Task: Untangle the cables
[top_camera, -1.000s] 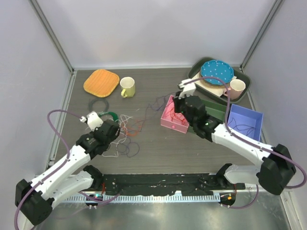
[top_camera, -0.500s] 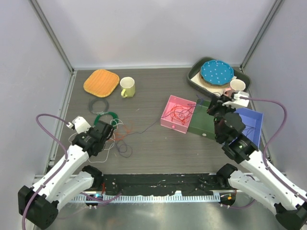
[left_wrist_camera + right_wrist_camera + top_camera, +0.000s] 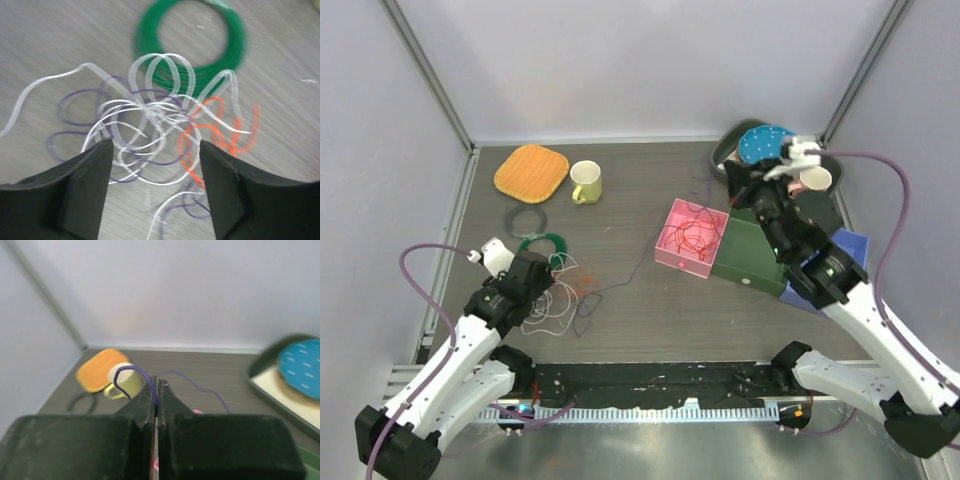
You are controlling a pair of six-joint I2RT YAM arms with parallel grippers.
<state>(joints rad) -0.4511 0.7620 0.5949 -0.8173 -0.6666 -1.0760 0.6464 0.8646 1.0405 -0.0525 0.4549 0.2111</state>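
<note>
Near left, low: left gripper (image 3: 156, 165) wide open over the cables (image 3: 150, 120), a heap of white, purple and orange loops just beside a green ring (image 3: 146, 47). Farther right, raised: right gripper (image 3: 156, 395) pinched on one purple cable (image 3: 135, 372).

Likely trouble: pulling harder with white loops crossed over the purple end, so dragging the heap or cinching the knot. Possibly snagging the pink box (image 3: 680, 262).

Only from the left wrist: the crossings, blurred. Only from the right wrist: the clamped strand, mug (image 3: 125, 380) beyond. Only from above: the strand's full run.
</note>
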